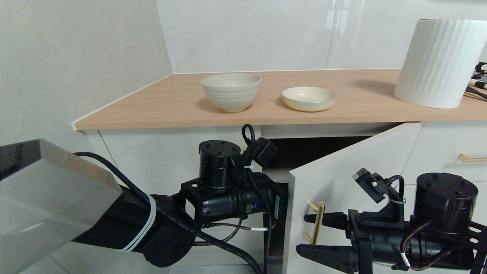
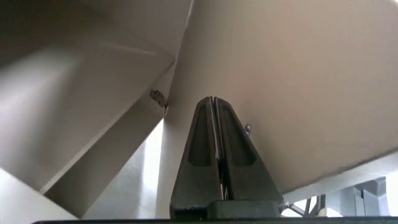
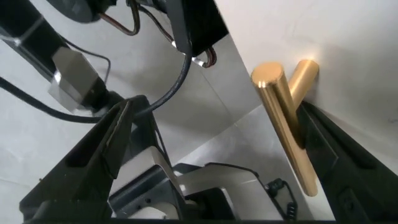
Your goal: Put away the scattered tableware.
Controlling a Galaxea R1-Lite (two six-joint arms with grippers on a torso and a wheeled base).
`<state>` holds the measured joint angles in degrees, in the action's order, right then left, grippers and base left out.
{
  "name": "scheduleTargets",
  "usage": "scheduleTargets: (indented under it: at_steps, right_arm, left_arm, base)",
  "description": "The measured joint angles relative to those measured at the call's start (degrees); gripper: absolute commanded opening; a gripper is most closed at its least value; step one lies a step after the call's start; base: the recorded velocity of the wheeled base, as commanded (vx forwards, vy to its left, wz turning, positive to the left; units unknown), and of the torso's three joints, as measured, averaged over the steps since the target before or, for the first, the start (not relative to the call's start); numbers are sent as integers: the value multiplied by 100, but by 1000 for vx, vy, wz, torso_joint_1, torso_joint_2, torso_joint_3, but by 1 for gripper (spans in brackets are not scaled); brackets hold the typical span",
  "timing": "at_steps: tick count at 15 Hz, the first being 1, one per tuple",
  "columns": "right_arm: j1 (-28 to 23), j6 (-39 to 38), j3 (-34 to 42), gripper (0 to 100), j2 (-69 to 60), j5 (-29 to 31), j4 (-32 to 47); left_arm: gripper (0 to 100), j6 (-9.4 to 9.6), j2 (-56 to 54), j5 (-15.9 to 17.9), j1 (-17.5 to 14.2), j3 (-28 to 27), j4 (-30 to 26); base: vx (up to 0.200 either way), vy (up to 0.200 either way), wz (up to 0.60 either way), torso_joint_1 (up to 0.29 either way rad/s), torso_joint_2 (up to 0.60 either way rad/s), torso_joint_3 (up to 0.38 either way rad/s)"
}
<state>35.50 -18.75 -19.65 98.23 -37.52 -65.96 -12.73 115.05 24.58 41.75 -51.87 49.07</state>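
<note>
a: where is the tableware?
b: the ribbed bowl point(image 1: 231, 91) and the shallow dish point(image 1: 309, 98) stand on the wood counter point(image 1: 159, 110). they are side by side, not touching, both upright. the bowl is more to the robot's left.
a: and under the counter?
b: the cabinet door point(image 1: 342, 163) stands swung open, w/ dark space behind it. the gold handle point(image 1: 317, 222) sits near the door's free edge.
a: right gripper?
b: the right gripper point(image 1: 302, 234) is at that handle, fingers apart. in the wrist view the bar lies between them, close to one finger. cannot tell if it touches.
a: left one?
b: the left gripper point(image 2: 213, 106) has its fingers pressed together, w/ nothing between. it points at a pale panel, and contact is not clear. in the head view the left arm goes to the gap beside the door edge.
a: anything else?
b: a tall white ribbed container point(image 1: 441, 62) stands on the counter at the robot's right, well apart from the dish.
</note>
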Motion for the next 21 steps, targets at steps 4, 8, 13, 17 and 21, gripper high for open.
scheduleTargets:
  at_steps: [4, 8, 13, 17, 21]
  right_arm:
    - [-581, 176, -46, 100, 102, -6, -24]
    - [-830, 569, 74, 100, -35, 24, -246]
    - [-734, 914, 1484, 100, -981, 74, -277]
    - [-667, 1030, 1924, 100, -1781, 52, 833]
    - [-678, 1037, 1921, 100, -2044, 49, 868]
  left_arm:
    - [0, 1, 68, -28, 52, -17, 17]
    - [0, 1, 112, -35, 107, -46, 22]
    - [0, 0, 140, -138, 184, -28, 6]
    - [0, 9, 162, -156, 232, 11, 9]
    - [0, 12, 226, -145, 317, -132, -13]
  base:
    - [0, 0, 0, 0, 0, 0]
    - [0, 0, 0, 0, 0, 0]
    - [0, 0, 0, 0, 0, 0]
    - [0, 0, 0, 0, 0, 0]
    - [-50, 0, 0, -1, -1, 3]
